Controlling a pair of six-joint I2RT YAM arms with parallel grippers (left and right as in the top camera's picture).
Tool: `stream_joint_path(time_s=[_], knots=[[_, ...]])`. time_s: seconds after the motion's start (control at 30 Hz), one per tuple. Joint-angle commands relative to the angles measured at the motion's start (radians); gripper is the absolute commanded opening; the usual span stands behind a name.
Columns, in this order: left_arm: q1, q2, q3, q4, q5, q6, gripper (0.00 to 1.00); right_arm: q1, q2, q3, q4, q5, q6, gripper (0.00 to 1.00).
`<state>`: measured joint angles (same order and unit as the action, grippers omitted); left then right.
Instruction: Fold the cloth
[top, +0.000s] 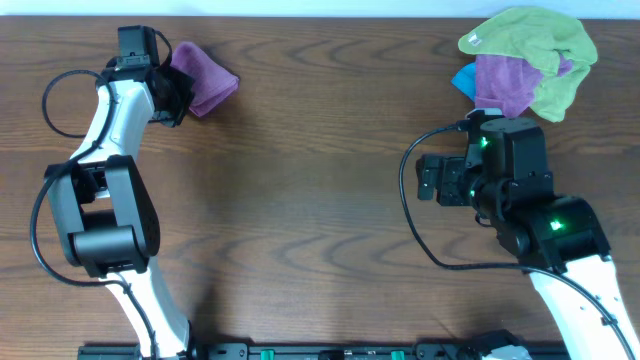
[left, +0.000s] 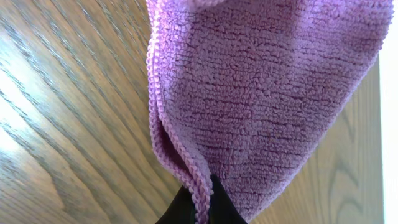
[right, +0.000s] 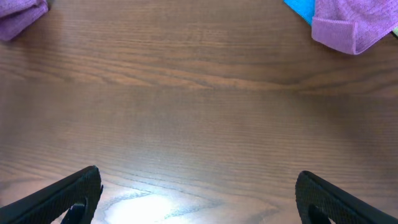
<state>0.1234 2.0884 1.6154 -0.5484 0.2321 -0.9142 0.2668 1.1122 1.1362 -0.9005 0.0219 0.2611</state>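
The purple cloth (top: 207, 80) lies folded at the far left end of the desk (top: 300, 200), near its back edge. In the overhead view it is a small folded wedge, not spread flat. One side of it is tucked against the left gripper (top: 177, 92). The left wrist view shows the terry weave close up, with a stitched hem running down the cloth's left edge. That hem passes between the two dark fingertips (left: 217, 208) at the bottom of the picture. The left gripper is clenched on this hem, and the rest of the cloth fans away from it over the wood.

The right gripper (right: 198, 196) is well apart from this cloth, over the right half of the desk and pointing towards the left side. Its jaws are spread wide and released, with only bare wood grain between them.

Behind the right arm, at the far right corner, three more cloths sit in a heap. A green cloth (top: 535, 45) is draped on top, a second purple cloth (top: 505, 82) lies under it, and a blue cloth (top: 464, 78) peeks out at the heap's left side.
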Motion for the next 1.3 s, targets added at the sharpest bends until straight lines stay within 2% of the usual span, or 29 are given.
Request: stream_joint_path(time_s=[0.0, 0.13, 0.2, 0.3, 0.37, 0.53, 0.77, 0.93, 1.27], knots=[[0.005, -0.024, 0.010, -0.008, -0.034, 0.039, 0.06, -0.011, 0.001, -0.003, -0.001, 0.008, 0.004, 0.99], [0.004, -0.023, 0.007, -0.025, -0.033, 0.051, 0.20, -0.011, 0.001, -0.003, -0.001, 0.008, 0.004, 0.99], [0.003, -0.023, 0.007, -0.030, -0.032, 0.066, 0.39, -0.011, 0.001, -0.003, -0.001, 0.008, 0.004, 0.99], [0.003, -0.023, 0.007, -0.032, -0.026, 0.073, 0.80, -0.011, 0.001, -0.003, -0.001, 0.008, 0.004, 0.99], [0.005, -0.025, 0.007, -0.031, -0.023, 0.074, 0.88, -0.011, 0.001, -0.003, -0.001, 0.008, 0.003, 0.99], [0.007, -0.058, 0.007, -0.031, -0.020, 0.109, 0.98, -0.011, 0.001, -0.003, -0.001, 0.008, 0.003, 0.99], [0.007, -0.272, 0.007, -0.070, 0.064, 0.366, 0.95, -0.011, 0.001, -0.003, -0.001, 0.008, 0.003, 0.99], [0.007, -0.457, 0.007, -0.198, 0.129, 0.536, 0.95, -0.011, 0.001, -0.003, -0.001, 0.008, 0.003, 0.99], [0.007, -0.745, 0.007, -0.453, 0.135, 0.674, 0.95, -0.011, 0.001, -0.003, -0.001, 0.008, 0.003, 0.99]])
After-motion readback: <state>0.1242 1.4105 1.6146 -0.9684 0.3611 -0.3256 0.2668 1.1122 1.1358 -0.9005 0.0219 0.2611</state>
